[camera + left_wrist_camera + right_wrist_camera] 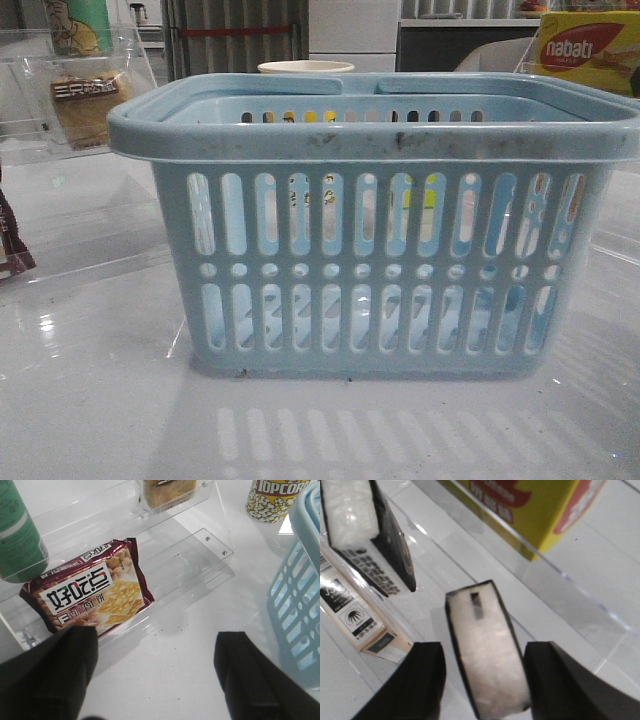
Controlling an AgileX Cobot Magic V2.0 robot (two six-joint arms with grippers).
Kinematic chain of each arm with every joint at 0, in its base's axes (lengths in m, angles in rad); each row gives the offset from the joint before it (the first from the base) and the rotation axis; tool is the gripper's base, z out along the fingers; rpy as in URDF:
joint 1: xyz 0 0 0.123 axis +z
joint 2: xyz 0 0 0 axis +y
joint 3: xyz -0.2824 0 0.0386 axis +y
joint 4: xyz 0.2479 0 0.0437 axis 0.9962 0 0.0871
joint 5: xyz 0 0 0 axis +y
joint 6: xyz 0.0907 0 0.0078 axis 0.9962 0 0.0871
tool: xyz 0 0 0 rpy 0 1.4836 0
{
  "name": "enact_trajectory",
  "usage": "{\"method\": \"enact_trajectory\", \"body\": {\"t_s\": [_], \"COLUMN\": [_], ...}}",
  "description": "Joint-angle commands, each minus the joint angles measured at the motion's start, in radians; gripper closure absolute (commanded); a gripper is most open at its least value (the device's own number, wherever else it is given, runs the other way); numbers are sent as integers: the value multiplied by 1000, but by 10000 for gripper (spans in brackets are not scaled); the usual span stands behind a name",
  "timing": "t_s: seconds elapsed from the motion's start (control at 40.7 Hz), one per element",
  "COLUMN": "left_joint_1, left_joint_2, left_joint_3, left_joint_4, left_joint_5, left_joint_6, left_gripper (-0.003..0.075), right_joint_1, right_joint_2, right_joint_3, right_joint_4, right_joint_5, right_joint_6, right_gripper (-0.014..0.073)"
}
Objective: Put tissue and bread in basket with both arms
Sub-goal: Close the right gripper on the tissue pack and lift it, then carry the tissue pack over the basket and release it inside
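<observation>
The right gripper (pixel 482 680) had its two black fingers spread to either side of one tissue pack (pixel 487 655), a small dark-edged pack with a pale, shiny face; whether the fingers touched it could not be told. Just beyond stood a second dark pack (pixel 372 535) with white print, a cream carton (pixel 355 615) beside it, and one yellow-and-red box (pixel 520 510) behind a clear ledge.

The left gripper (pixel 160 672) was wide apart and held nothing, hovering over the white desk (pixel 180 680). Right ahead of it lay one maroon cracker packet (pixel 90 592) on a clear shelf (pixel 200 555). Farther off, partly cut by the frame edge, sat the bread (pixel 167 490), one brown slice in a clear bag. A green bottle (pixel 17 535) and a popcorn cup (pixel 272 500) were also cut off.

One light-blue basket (pixel 380 140) with slotted sides, a row of round holes and a scuffed rim stood on the desk to the side of the left gripper. From the front, the bread's dark label showed white lettering too small to read. Only a small dark bit of the right gripper appeared in the front view.
</observation>
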Motion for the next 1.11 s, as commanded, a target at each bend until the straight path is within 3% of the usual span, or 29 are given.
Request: {"method": "enact_trajectory", "body": {"t_s": [0.0, 0.098, 0.197, 0.664, 0.86, 1.082], "left_joint_1": [-8, -8, -8, -8, -8, -8], "left_joint_2": [-2, -2, -2, -2, -2, -2], "left_joint_3": [-31, -31, -31, -31, -31, -31], "left_joint_4": [-11, -11, -11, -11, -11, -11], "left_joint_5": [-78, -78, -78, -78, -78, -78], "left_joint_6": [-2, -2, -2, -2, -2, -2], "left_gripper": [171, 171, 171, 171, 171, 171], "right_joint_1": [-10, -10, -10, 20, 138, 371], "right_joint_2": [-54, -56, -68, -348, -490, -544], "right_joint_3": [-39, -39, -39, -39, -38, -37], "right_joint_4": [-17, -17, -17, 66, 85, 94], "right_joint_5": [-70, -70, -54, 127, 229, 304], "right_joint_6": [-1, -1, -1, -1, -15, -41], "right_gripper": [255, 363, 407, 409, 409, 409]}}
